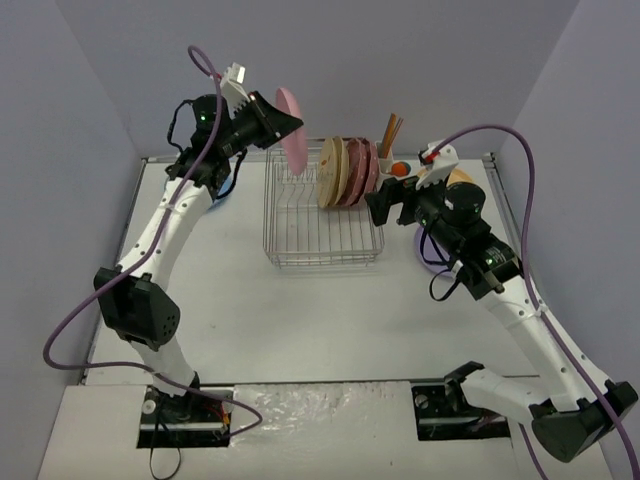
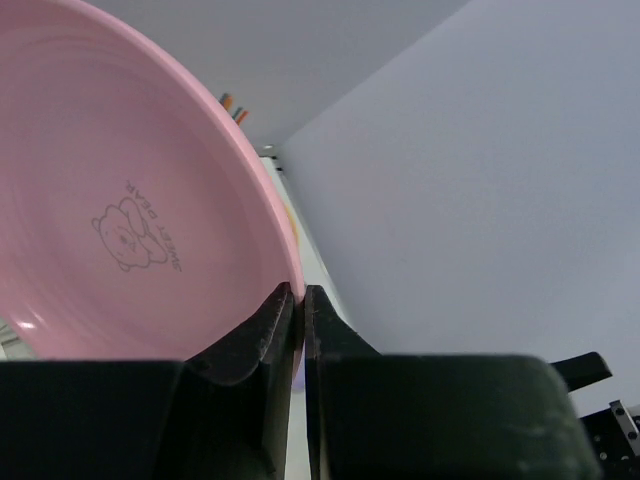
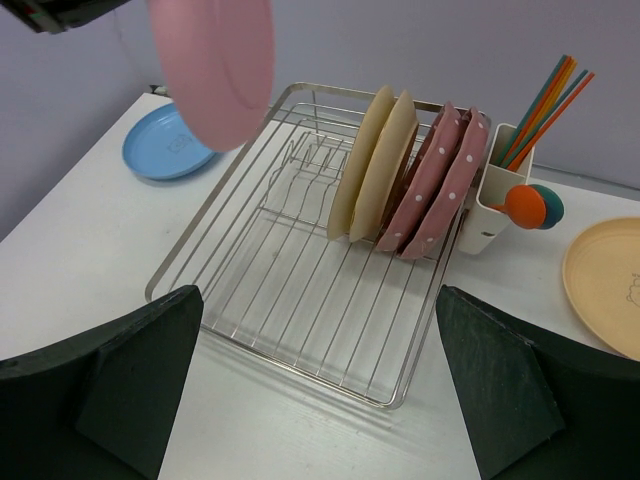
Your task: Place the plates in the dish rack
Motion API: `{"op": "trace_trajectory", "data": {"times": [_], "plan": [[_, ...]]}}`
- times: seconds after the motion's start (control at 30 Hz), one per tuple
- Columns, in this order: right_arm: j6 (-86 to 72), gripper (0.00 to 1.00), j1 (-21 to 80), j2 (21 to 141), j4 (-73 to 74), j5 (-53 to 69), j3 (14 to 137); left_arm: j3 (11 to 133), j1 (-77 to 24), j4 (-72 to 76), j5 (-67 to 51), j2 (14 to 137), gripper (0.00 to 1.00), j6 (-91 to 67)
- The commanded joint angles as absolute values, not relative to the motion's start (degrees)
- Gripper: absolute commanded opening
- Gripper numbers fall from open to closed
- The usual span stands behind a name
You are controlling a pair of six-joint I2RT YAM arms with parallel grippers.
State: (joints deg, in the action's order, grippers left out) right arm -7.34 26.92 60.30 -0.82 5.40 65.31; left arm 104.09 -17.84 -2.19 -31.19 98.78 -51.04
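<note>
My left gripper (image 1: 272, 118) is shut on the rim of a pink plate (image 1: 291, 143) and holds it upright in the air above the left end of the silver wire dish rack (image 1: 300, 245). The pink plate (image 2: 110, 200) fills the left wrist view, pinched between my left fingers (image 2: 272, 330). It also shows in the right wrist view (image 3: 215, 65). Two beige plates (image 3: 375, 165) and two dark-pink dotted plates (image 3: 440, 180) stand in the rack (image 3: 290, 290). My right gripper (image 3: 320, 385) is open and empty, beside the rack's right end.
A blue plate (image 3: 168, 143) lies flat on the table left of the rack. An orange-yellow plate (image 3: 608, 285) lies to the right. A white utensil cup (image 3: 490, 195) with chopsticks and spoons hangs on the rack's right end. Grey walls enclose the table.
</note>
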Motion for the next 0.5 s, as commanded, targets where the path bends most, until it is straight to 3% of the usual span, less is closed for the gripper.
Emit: {"op": "trace_trajectory", "data": {"times": [0.0,0.47], "plan": [[-7.65,1.00,26.37,58.89,-3.17,4.41,65.65,112.09,-19.42,8.96,-36.35,103.78,0.00,-56.15],[-6.85,1.00,26.10,58.89,-1.76,3.78,64.25,122.64,-18.63,6.03,-49.34,118.07,0.00,-54.09]]}}
